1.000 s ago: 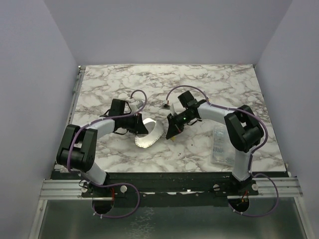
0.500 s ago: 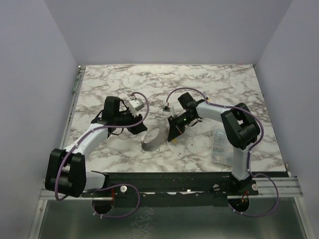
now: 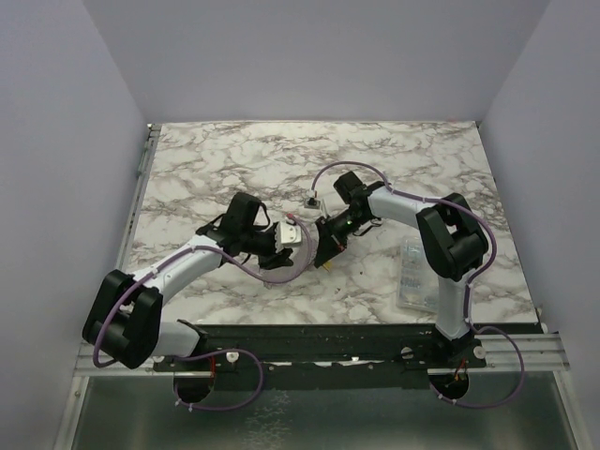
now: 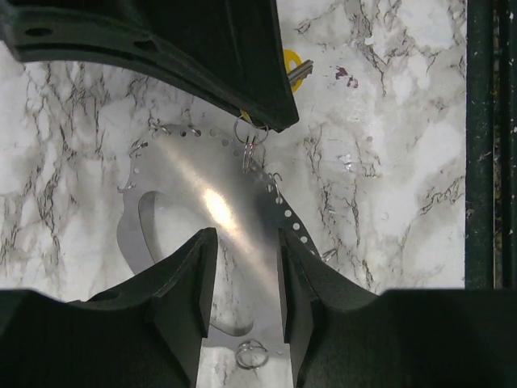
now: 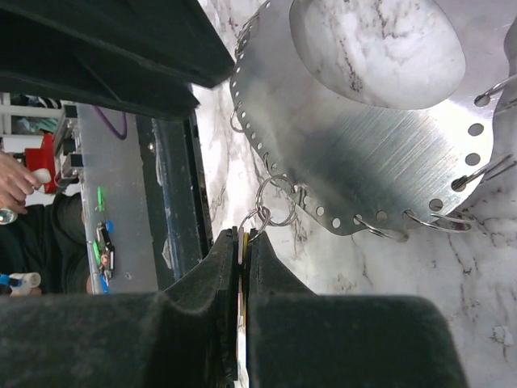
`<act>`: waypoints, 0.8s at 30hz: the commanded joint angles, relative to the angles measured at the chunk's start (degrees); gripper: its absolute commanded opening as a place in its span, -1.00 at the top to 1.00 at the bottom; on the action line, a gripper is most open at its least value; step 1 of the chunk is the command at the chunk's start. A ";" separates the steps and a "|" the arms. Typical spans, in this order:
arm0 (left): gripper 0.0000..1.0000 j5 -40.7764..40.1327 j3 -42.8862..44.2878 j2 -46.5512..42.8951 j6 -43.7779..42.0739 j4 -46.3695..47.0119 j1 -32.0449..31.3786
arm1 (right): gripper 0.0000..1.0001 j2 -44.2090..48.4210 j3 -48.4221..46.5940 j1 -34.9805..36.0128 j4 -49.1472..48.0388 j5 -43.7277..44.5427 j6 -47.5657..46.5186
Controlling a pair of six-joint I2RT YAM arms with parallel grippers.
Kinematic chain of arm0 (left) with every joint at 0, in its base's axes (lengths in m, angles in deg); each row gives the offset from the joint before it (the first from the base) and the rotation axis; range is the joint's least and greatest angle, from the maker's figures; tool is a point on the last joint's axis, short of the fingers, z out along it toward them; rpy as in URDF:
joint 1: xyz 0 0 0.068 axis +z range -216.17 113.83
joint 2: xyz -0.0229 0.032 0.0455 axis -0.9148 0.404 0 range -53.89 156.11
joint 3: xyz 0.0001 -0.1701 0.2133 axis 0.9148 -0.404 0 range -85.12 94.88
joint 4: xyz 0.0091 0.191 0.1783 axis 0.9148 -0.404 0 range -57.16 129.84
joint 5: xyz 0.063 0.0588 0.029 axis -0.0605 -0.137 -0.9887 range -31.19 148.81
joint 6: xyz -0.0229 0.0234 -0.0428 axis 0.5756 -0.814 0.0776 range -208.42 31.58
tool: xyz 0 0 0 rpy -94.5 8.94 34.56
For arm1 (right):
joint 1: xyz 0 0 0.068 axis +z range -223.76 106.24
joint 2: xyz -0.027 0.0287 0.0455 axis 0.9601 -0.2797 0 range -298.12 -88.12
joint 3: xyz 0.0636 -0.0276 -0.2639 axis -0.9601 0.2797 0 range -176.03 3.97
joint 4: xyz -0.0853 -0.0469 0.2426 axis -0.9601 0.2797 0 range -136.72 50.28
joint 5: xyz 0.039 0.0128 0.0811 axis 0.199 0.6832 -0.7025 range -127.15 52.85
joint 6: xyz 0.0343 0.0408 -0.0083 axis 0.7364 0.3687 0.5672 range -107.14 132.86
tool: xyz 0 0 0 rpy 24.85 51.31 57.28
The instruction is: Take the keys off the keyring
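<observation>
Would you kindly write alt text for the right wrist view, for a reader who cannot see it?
The right end effector is shut on a thin yellow key, seen edge-on. The key is joined by small linked rings to the keyring, a brushed grey metal plate with holes along its edge, over a marble table.

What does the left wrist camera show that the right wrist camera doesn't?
Only left wrist: the key's yellow head jutting past the right fingers. Only right wrist: those fingers pinching the key edge-on, plus a person's hand at the frame's edge. Both: the left fingers part open at the perforated keyring, and small split rings.
</observation>
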 commanded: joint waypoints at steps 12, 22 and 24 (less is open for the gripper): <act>0.28 -3.29 -1.86 5.50 -0.72 15.83 -7.64 | 0.99 -0.07 -1.42 -0.19 5.23 -4.72 -4.56; 0.29 -7.20 -3.86 7.25 1.81 22.05 -10.30 | 0.99 0.01 -1.52 0.00 6.19 -5.40 -5.52; 0.31 -7.71 -4.14 7.38 1.94 22.27 -10.29 | 0.99 0.10 -1.51 0.04 6.26 -5.48 -5.70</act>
